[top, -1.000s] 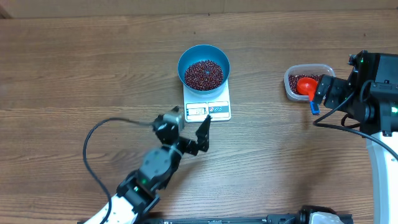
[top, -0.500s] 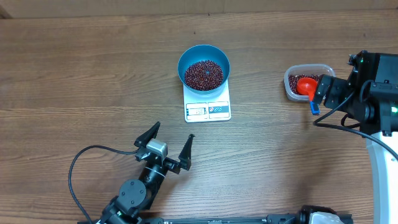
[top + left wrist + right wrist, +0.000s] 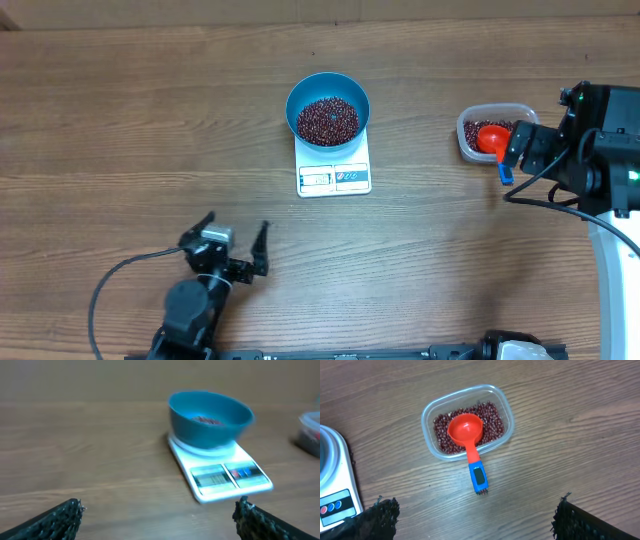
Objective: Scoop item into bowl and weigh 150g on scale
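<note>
Beans (image 3: 328, 118) heap in the blue bowl (image 3: 293, 108) on the scale (image 3: 335, 177) at twelve o'clock. Left gripper (image 3: 237, 222) hovers at seven o'clock, jaws wide, holding nothing. Right gripper (image 3: 476, 507) gapes empty above the tub (image 3: 427, 415) and red scoop (image 3: 466, 430) at three o'clock.

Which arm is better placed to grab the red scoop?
Right. The open right hand hovers above the red plastic scoop lying in the clear plastic tub; the left hand is far off.
</note>
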